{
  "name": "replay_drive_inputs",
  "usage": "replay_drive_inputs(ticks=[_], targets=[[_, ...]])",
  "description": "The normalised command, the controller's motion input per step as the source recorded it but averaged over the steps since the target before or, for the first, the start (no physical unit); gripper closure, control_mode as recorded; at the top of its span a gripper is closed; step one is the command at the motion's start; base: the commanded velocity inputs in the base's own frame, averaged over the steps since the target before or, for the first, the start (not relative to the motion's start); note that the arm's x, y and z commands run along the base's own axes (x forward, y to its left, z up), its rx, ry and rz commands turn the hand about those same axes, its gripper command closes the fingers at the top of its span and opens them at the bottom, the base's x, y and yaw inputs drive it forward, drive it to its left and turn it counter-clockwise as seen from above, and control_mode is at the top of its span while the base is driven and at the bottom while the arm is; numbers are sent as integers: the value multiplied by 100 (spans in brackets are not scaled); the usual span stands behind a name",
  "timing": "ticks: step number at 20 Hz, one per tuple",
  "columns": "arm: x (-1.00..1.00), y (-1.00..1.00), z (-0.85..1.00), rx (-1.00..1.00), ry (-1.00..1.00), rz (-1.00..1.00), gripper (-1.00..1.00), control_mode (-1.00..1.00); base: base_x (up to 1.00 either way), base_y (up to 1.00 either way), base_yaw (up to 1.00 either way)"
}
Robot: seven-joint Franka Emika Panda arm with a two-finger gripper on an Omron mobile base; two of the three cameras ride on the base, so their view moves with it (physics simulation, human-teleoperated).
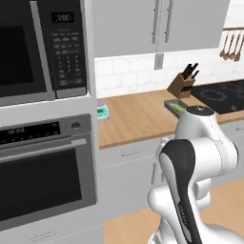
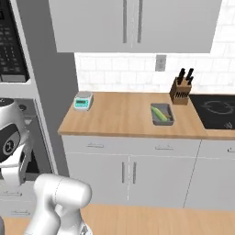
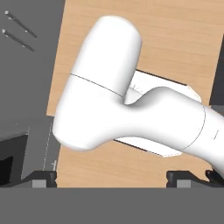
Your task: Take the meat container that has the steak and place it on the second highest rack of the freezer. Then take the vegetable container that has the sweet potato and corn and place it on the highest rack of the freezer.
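Both base views face the counter; hand view looks floorward

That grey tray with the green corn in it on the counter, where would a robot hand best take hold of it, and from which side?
Probably from above, closing on one of the long side walls of the vegetable container. It is a shallow open tray lying flat on the wooden counter, its rim exposed. The corn lies along the left side, so the right wall looks freer. The gripper is open, not yet near.

The surface is light wood-grain brown. On it, a grey container holds light-green corn. A teal-topped kitchen scale sits near the surface's left edge. The knife block is brown with black handles. The cooktop is black, the backsplash white tile, and the cabinets pale grey.
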Motion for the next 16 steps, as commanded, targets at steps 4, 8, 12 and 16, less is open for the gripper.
replay_drive_inputs(ticks=[4, 8, 12, 16], targets=[[0, 0, 0, 0, 0, 0, -100, 100, 55, -100, 0], [0, 0, 0, 0, 0, 0, -100, 100, 59, -99, 15], [0, 0, 0, 0, 0, 0, -100, 100, 42, -84, 35], [0, 0, 0, 0, 0, 0, -100, 100, 43, -68, 44]])
